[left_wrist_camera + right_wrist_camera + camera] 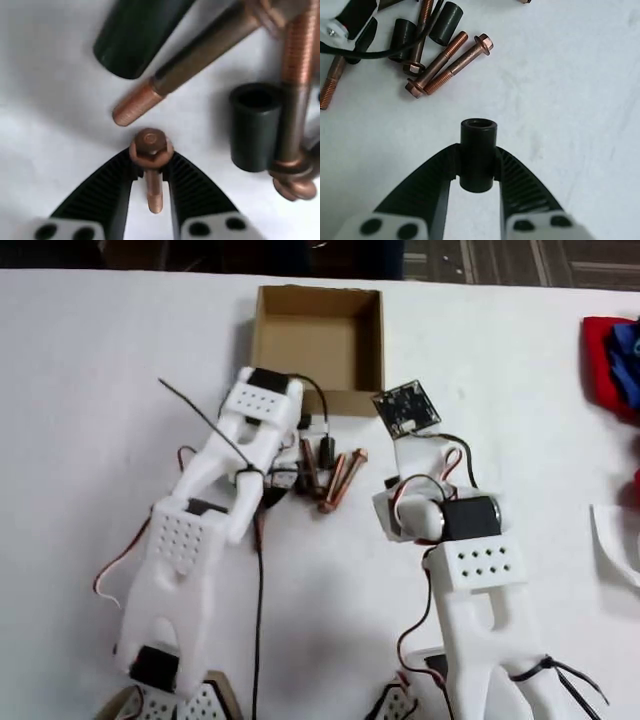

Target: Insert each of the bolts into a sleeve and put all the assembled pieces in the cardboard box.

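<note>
My left gripper is shut on a small copper bolt, its hex head sticking out past the fingertips. Just beyond lie a loose black sleeve, a bare bolt, a short upright-looking sleeve and another bolt. My right gripper is shut on a black sleeve, bore end outward, above bare table. Loose bolts and sleeves lie farther off. The cardboard box stands open at the back, past the pile of bolts.
The left arm and right arm flank the pile on the white table. Cables trail between them. Red and blue cloth and a white object sit at the right edge.
</note>
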Controlling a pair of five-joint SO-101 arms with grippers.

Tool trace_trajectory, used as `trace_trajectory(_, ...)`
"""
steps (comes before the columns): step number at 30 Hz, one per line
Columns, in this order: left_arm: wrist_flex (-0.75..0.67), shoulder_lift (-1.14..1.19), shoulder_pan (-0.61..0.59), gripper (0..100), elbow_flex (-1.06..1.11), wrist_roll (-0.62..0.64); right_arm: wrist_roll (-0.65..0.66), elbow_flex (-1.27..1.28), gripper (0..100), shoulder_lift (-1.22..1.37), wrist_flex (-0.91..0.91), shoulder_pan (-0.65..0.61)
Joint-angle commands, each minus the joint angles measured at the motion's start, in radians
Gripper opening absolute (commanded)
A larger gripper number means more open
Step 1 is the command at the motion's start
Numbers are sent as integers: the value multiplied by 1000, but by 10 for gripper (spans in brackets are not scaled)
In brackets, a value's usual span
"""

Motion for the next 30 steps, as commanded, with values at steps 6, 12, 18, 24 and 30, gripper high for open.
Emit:
trace_trajectory(6,15,2,-5,25,5,5,0,-8,21,-51,-10,10)
trace_trajectory(12,20,-133,-6,25,56,5,6,9,21,-234,25,10)
trace_trajectory(18,17,-342,17,25,183,3,8,198,21,-414,-31,15)
trace_trajectory(24,12,-595,8,25,271,2,0,368,21,-489,-180,84)
trace_trajectory(30,-34,-864,9,25,366,8,-101,494,21,-521,-377,91)
